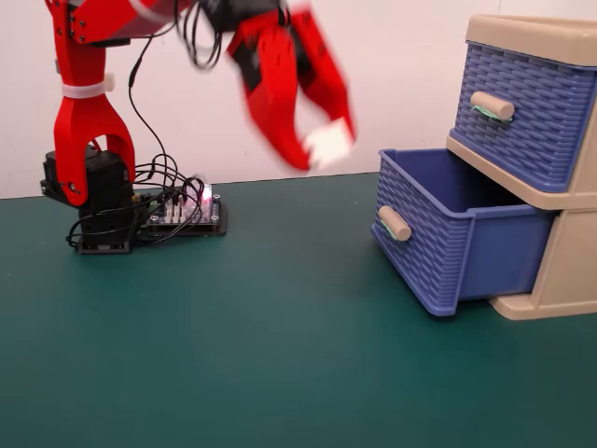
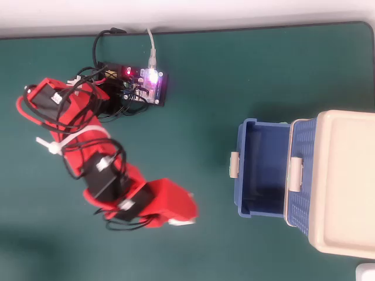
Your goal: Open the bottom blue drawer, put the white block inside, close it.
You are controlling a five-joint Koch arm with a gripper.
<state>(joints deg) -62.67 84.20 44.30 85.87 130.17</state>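
The bottom blue drawer [image 1: 448, 233] stands pulled out of the beige cabinet [image 1: 560, 289], open and empty inside; it shows from above in the overhead view [image 2: 261, 170]. The upper drawer [image 1: 522, 112] is shut. My red gripper [image 1: 322, 149] hangs in the air to the left of the open drawer, blurred by motion. It is shut on the white block [image 1: 328, 143], held at the fingertips. In the overhead view the gripper [image 2: 184, 218] sits left of the drawer front, with the white block [image 2: 181, 222] partly showing under it.
The arm's base [image 1: 93, 205] and a lit circuit board [image 1: 187, 215] with loose wires stand at the back left of the green table. The same board shows in the overhead view [image 2: 143, 85]. A white object [image 2: 366, 272] sits at the lower right corner.
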